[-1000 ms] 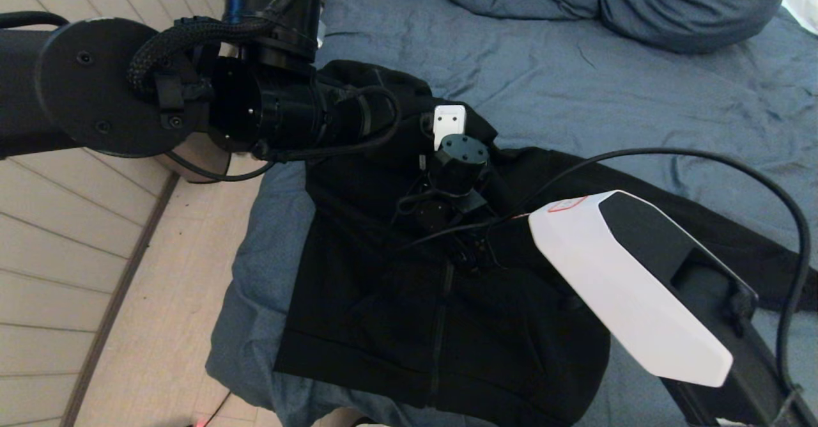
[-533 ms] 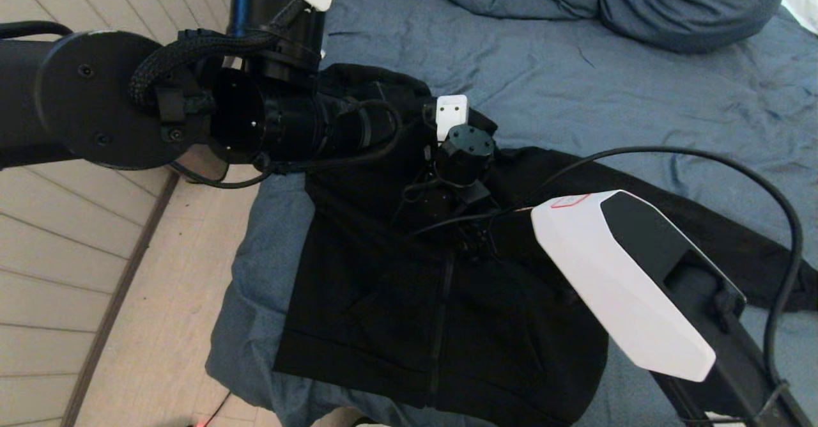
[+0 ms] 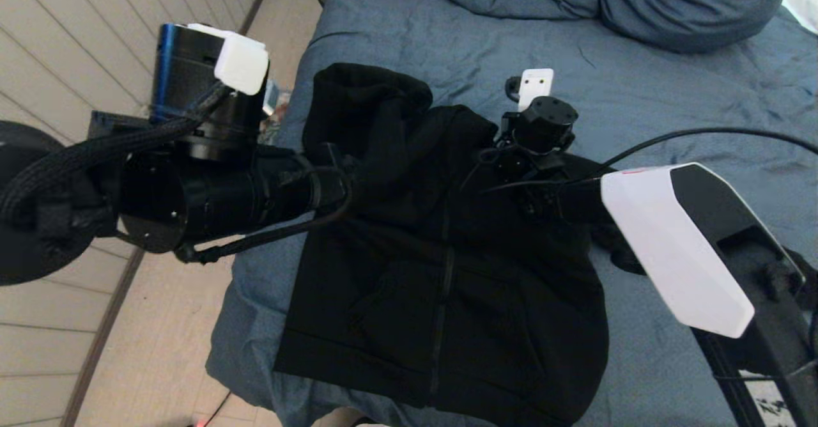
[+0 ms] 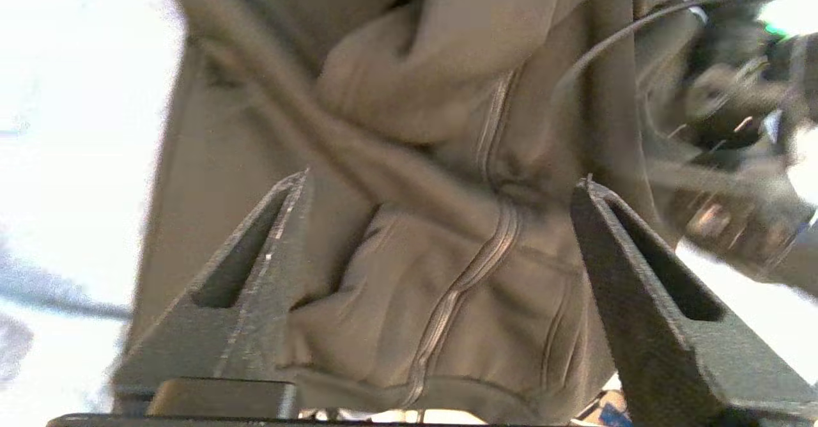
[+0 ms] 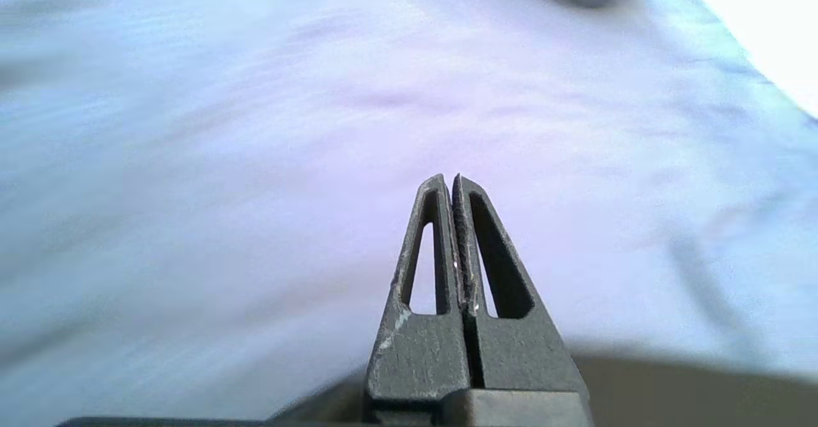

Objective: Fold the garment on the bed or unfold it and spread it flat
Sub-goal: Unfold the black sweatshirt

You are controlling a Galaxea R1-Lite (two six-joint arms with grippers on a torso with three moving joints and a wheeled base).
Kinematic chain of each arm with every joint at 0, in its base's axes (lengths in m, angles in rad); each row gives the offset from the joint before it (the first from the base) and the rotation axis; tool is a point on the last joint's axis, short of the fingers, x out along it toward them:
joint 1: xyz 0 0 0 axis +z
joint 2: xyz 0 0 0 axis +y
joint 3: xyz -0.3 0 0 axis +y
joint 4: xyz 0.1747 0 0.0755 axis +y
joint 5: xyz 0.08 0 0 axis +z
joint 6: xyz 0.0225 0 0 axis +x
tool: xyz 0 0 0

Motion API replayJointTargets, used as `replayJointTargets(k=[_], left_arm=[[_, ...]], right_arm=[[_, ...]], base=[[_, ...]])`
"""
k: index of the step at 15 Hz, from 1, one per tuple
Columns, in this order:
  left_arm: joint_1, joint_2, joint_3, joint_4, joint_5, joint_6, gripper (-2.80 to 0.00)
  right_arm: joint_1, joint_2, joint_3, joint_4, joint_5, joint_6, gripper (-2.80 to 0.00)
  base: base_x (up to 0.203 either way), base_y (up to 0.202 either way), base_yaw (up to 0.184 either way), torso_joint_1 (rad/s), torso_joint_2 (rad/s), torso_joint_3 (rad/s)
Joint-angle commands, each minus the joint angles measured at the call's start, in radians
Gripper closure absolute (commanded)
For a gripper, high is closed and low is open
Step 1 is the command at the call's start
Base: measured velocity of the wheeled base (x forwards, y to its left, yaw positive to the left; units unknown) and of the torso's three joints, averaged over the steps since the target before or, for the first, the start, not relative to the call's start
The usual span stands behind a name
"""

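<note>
The left gripper, jaws spread wide and empty, hangs over the black garment lying on the bed, likely free for a new hold; the right gripper, pinched shut on nothing, points past it at bare duvet.

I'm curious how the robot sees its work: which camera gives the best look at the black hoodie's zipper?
The left wrist view: the zipper runs down the garment, between the open left gripper fingers. The head view shows the whole garment, its zipper only a faint line. The right wrist view shows only the bed beyond the shut right gripper.
</note>
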State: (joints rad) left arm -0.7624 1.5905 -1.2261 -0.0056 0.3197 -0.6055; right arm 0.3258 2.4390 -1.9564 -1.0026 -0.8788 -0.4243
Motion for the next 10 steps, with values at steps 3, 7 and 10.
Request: replayJointTargets(k=[3,7,10], left_arm=[[0.003,-0.076,0.099,-0.036,0.004,-0.007,-2.80],[0.042,-0.073,0.101,-0.036,0.003,-0.011,-2.80],[0.110,-0.119,0.149,-0.036,-0.010,-0.016,-2.80]], right_arm=[[-0.119,-0.026,0.003,-0.028,0.002,0.002,0.00],[-0.075,-0.101,0.041,-0.019,0.003,0.007,0.00],[0.077,-0.114,0.045,0.026,0.008,0.021,0.00]], base=[[0.000,0.000,0.000,0.000,0.00,0.000],[0.000,0.000,0.000,0.000,0.00,0.000],[0.000,0.000,0.000,0.000,0.00,0.000]])
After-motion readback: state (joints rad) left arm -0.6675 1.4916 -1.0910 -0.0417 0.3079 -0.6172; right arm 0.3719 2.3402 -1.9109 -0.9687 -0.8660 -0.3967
